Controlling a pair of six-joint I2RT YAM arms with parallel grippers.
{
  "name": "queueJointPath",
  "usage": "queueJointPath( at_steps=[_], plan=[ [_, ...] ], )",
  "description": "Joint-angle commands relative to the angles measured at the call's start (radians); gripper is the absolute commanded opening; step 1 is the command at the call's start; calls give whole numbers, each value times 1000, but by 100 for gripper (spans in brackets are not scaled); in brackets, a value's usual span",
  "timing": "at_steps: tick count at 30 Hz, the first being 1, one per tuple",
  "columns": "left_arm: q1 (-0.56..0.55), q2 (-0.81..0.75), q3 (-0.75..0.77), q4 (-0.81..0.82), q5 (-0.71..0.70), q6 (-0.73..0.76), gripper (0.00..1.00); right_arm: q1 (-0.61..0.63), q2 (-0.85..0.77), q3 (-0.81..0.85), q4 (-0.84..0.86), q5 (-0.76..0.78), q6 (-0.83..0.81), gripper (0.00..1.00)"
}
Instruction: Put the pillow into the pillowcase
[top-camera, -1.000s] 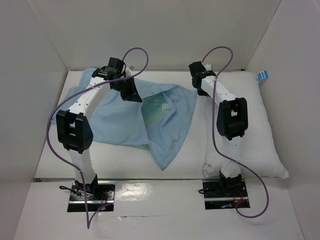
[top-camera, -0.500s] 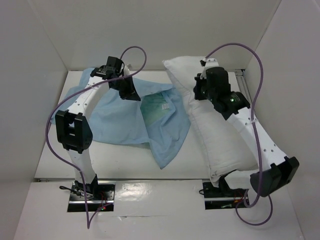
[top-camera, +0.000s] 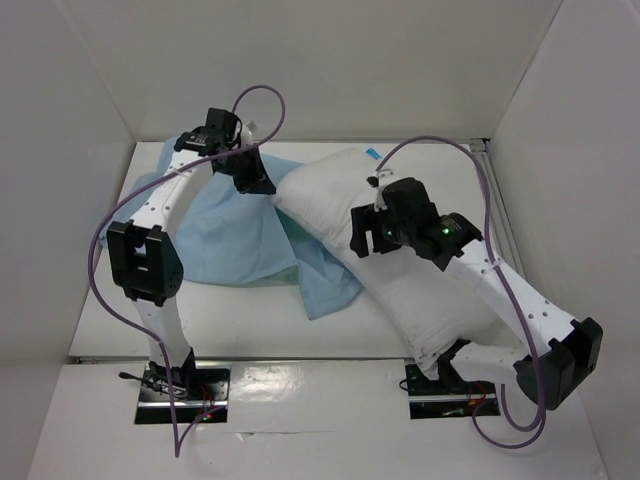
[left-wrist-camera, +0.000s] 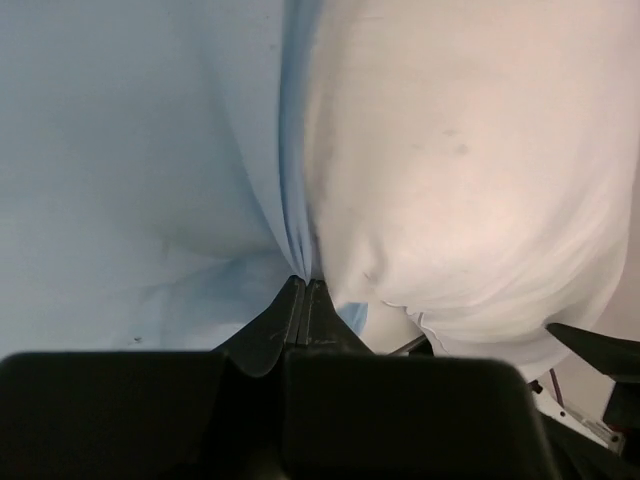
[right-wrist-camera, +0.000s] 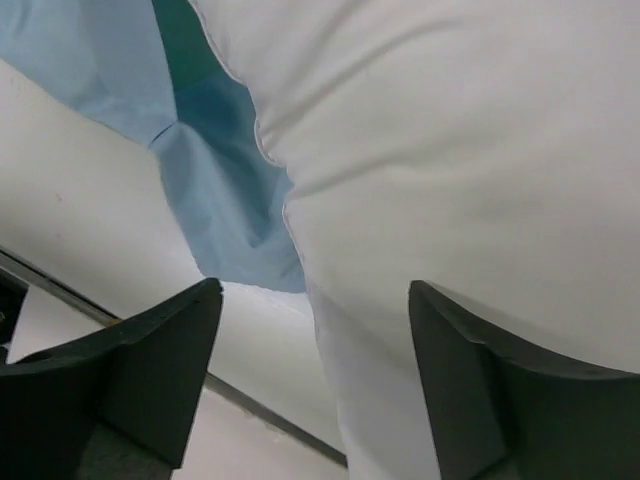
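I have the large plump white fabric pillow (top-camera: 315, 195) lying slantwise on the white counter (top-camera: 250, 320), one end toward 11 o'clock and the other toward 5 o'clock. Its 11 o'clock end rests over the 3 o'clock edge of the thin, limp light-blue cloth pillowcase (top-camera: 225, 235), which is spread out at 9 o'clock of it. I judge this lines that end up with the sack's mouth.

My left hand (top-camera: 258, 183) is pinched fully together on a fold of the pillowcase's edge, right against the pillow, probably to hold the mouth up. My right hand (top-camera: 362, 232) hovers over the pillow's middle with its jaws wide apart, gripping nothing. Whether a finger brushes the fabric I cannot tell.
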Motion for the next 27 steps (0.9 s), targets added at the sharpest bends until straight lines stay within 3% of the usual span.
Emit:
queueJointPath(
  at_steps=[1, 5, 9, 12, 16, 17, 19, 20, 24, 27],
  plan=[
    [1, -19, 56, 29, 38, -5, 0, -4, 9, 124, -213, 74, -12, 86],
    [1, -8, 56, 38, 28, -14, 0, -4, 32, 225, -411, 344, 193, 92],
    [1, -8, 56, 38, 17, -5, 0, -4, -8, 149, -575, 383, 473, 93],
    [1, 1, 56, 38, 17, -5, 0, -4, -65, 50, -603, 372, 675, 93],
    [29, -8, 56, 38, 17, 4, 0, -4, -151, -116, -470, 409, 812, 92],
    [29, -8, 56, 38, 33, 4, 0, -4, -151, -133, -424, 424, 812, 75],
    [29, -20, 47, 38, 34, 13, 0, -13, -97, -129, -326, 492, 734, 19],
    [29, -29, 36, 38, 43, 13, 0, -13, -65, -97, -326, 519, 699, 0],
    [38, -48, 27, 48, 43, 22, 0, -4, 44, 127, -407, 722, 530, 0],
    [47, -48, 27, 49, 66, 22, 0, -4, -8, 180, -291, 822, 191, 0]
  ],
)
